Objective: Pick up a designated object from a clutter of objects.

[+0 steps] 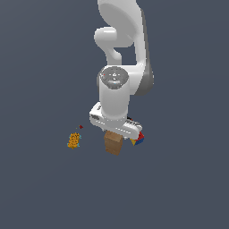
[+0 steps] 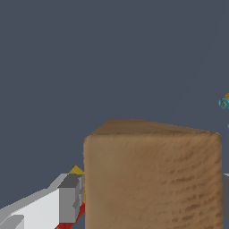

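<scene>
Your white arm (image 1: 120, 67) comes down from the top of the exterior view, wrist bent over the clutter sitting on the plain grey floor (image 1: 44, 188). The gripper (image 1: 114, 132) is right on top of the brown box (image 1: 113, 143), which sits directly under the hand near the middle of the floor. In the wrist view that box (image 2: 152, 179) fills the lower half, with one of the fingers (image 2: 70, 199) just beside its side face. The other finger is barely visible, so you can't tell if they're actually clamped on it or only straddling it. The multicoloured cube (image 1: 138, 139) peeks out just beside the box, on the exterior view's right. The orange speckled box (image 1: 74, 140) is well apart on the exterior view's left, with the tiny red piece (image 1: 81, 127) near it.
</scene>
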Motion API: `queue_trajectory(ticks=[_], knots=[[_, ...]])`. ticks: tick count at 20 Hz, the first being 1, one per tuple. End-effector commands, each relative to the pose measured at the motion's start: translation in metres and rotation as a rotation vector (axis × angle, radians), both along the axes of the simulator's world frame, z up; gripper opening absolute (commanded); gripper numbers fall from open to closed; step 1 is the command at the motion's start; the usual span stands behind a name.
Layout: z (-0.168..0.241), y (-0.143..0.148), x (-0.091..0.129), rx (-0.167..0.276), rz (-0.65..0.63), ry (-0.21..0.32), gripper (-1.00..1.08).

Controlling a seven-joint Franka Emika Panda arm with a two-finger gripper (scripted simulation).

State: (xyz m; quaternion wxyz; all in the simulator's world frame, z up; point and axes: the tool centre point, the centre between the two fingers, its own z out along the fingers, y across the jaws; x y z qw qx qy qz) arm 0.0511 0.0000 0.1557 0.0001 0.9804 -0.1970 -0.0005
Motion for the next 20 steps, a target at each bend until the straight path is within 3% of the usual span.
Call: queue_trajectory(ticks=[1, 5, 6, 20], knots=[[-0.0086, 0.0000, 0.0003, 0.000, -0.001, -0.001, 1.00], [-0.0129, -0.0002, 0.0013, 0.000, -0.001, -0.001, 1.00], [-0.0129, -0.0002, 0.0013, 0.000, -0.001, -0.001, -1.00], [-0.0069, 0.0026, 0.0011, 0.000, -0.001, -0.001, -1.00]])
